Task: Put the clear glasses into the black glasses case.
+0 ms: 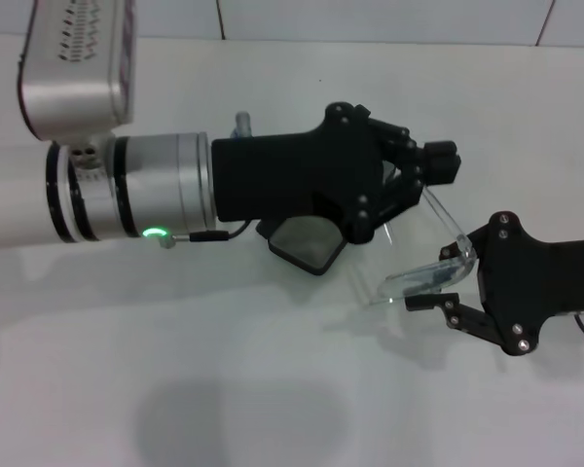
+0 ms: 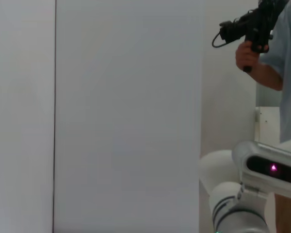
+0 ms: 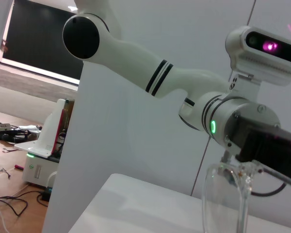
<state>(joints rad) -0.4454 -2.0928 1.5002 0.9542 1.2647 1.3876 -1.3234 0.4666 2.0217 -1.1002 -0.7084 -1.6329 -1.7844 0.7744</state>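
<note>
Clear glasses between both grippers above black glasses case; left gripper fingers overlap a temple arm, contact unclear; right gripper fingers clamped on frame

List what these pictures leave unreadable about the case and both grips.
- Black glasses case: head view shows the front part only; the left gripper covers the rest.
- Left gripper's hold on the clear glasses: fingers overlap a temple arm, contact unclear.
- Right gripper: closed on the glasses; wrist views show neither.
</note>
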